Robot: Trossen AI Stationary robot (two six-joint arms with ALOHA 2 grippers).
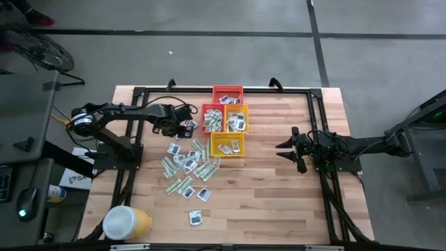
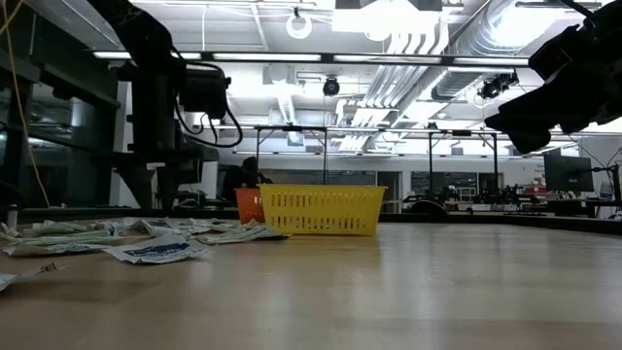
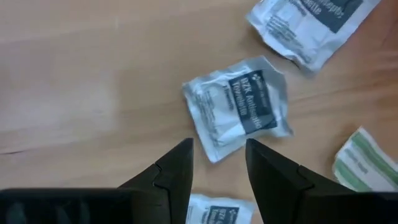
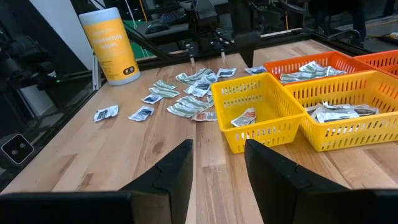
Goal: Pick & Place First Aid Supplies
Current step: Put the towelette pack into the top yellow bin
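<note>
The first aid supplies lie loose on the wooden table as a scatter of white square packets and pale green strips, between my two arms. My left gripper points down, open, above the far end of the scatter. In the left wrist view a white square packet with a dark blue label lies flat on the wood just beyond my left gripper's tips. Another packet lies beneath the fingers. My right gripper waits open at the table's right side, nothing between its fingers.
Four small baskets holding packets stand at the far middle: red, orange, yellow, and a nearer yellow one. A yellow tub with a white lid lies at the near left corner. Bare wood lies at the near right.
</note>
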